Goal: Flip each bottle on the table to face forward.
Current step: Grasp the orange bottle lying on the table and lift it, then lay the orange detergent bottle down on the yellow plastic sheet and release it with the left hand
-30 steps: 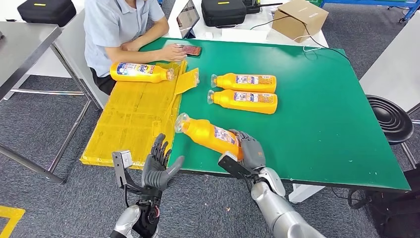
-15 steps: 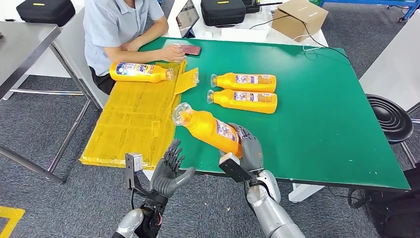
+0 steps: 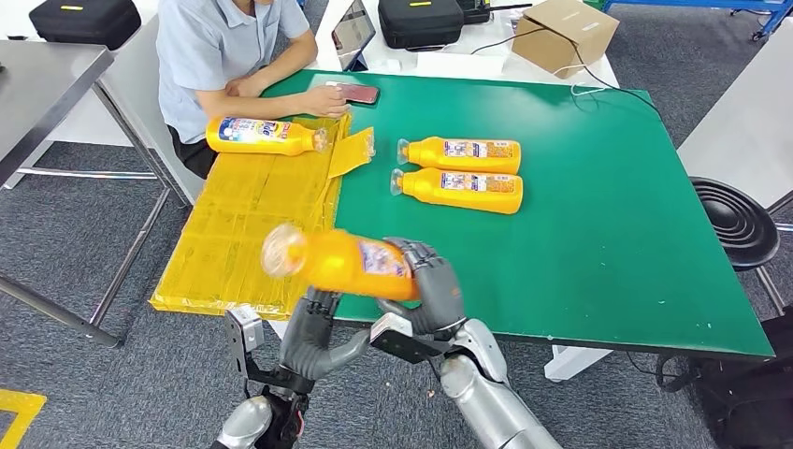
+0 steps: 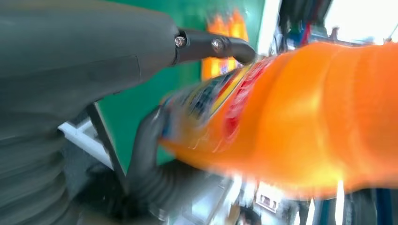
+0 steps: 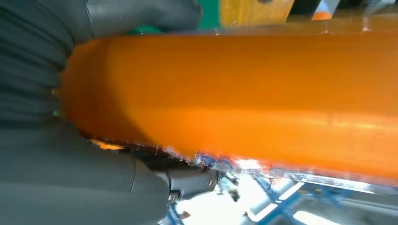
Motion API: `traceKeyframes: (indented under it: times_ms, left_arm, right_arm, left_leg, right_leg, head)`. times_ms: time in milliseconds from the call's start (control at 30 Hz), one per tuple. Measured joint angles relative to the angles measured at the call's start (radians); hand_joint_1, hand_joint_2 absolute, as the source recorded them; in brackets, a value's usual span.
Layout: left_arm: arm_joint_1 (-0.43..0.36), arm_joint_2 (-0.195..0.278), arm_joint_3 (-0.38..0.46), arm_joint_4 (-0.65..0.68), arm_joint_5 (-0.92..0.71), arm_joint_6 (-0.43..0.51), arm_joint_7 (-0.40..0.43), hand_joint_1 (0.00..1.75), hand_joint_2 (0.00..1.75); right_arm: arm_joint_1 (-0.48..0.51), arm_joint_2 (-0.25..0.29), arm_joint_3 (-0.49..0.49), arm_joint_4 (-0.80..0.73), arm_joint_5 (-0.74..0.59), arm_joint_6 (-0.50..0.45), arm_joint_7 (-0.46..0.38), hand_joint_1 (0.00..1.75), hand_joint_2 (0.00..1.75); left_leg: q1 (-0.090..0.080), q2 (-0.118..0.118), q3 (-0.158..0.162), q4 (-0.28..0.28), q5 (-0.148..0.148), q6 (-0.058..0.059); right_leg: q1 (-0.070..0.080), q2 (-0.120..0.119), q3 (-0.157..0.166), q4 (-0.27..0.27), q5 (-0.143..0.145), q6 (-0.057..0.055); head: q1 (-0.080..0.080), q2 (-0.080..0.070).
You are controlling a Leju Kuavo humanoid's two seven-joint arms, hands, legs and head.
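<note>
Currently right hand (image 3: pixel 432 285) fingers wrap the orange bottle (image 3: pixel 341 263) at its base, lifted over the near table (image 3: pixel 598 234) edge. Left hand (image 3: pixel 313 332) underneath, fingers partly spread; contact unclear.

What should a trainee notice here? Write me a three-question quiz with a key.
1. True or false: the lifted bottle rests on the green mat.
2. Which robot hand grips the lifted bottle?
3. The bottle beside the person lies on: A) the yellow board; B) the green mat; C) the floor.
Key: 1 false, it is held in the air; 2 the right robot hand; 3 A.
</note>
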Motion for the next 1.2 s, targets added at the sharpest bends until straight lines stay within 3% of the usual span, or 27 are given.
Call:
traceKeyframes:
  times_ms: [267,700,833,1067,1100,1200]
  left_arm:
    - [-0.003,-0.035,0.054,-0.007,0.016,0.130,-0.060,0.00,1.75]
    - [-0.002,-0.049,0.088,-0.026,0.120,0.060,-0.013,0.01,1.75]
    - [-0.001,-0.050,0.102,-0.026,0.177,0.008,0.006,1.55,1.75]
    - [0.003,-0.049,0.117,-0.028,0.239,-0.062,0.046,1.60,1.75]
    - [0.003,-0.049,0.119,-0.028,0.241,-0.063,0.047,1.65,1.75]
    - [0.004,-0.049,0.124,-0.028,0.253,-0.073,0.056,1.75,1.75]
  right_arm:
    - [0.014,0.015,0.130,0.010,-0.008,0.014,0.047,1.75,1.75]
    - [0.019,0.020,0.158,0.026,-0.093,0.078,0.034,1.75,1.75]
    - [0.019,0.026,0.162,0.031,-0.100,0.090,0.029,1.75,1.75]
    - [0.016,0.031,0.163,0.044,-0.112,0.088,0.013,1.72,1.75]
    - [0.016,0.031,0.163,0.045,-0.112,0.088,0.012,1.55,1.75]
    - [0.016,0.033,0.163,0.047,-0.112,0.088,0.008,0.28,1.75]
  left_leg:
    - [0.000,-0.001,-0.001,0.000,0.000,0.000]
    - [0.000,-0.001,-0.001,0.000,0.000,0.000]
    - [0.000,-0.001,-0.001,0.000,0.000,0.000]
    - [0.000,-0.001,-0.001,0.000,0.000,0.000]
    - [0.000,-0.001,-0.001,0.000,0.000,0.000]
    - [0.000,-0.001,-0.001,0.000,0.000,0.000]
  right_leg:
    - [0.000,0.000,0.000,0.000,0.000,0.000]
    - [0.000,0.000,0.000,0.000,0.000,0.000]
    - [0.000,0.000,0.000,0.000,0.000,0.000]
    - [0.000,0.000,0.000,0.000,0.000,0.000]
    - [0.000,0.000,0.000,0.000,0.000,0.000]
    - [0.000,0.000,0.000,0.000,0.000,0.000]
  head:
    - [0.000,0.000]
    - [0.000,0.000]
    - [0.000,0.000]
    - [0.000,0.000]
    - [0.000,0.000]
    - [0.000,0.000]
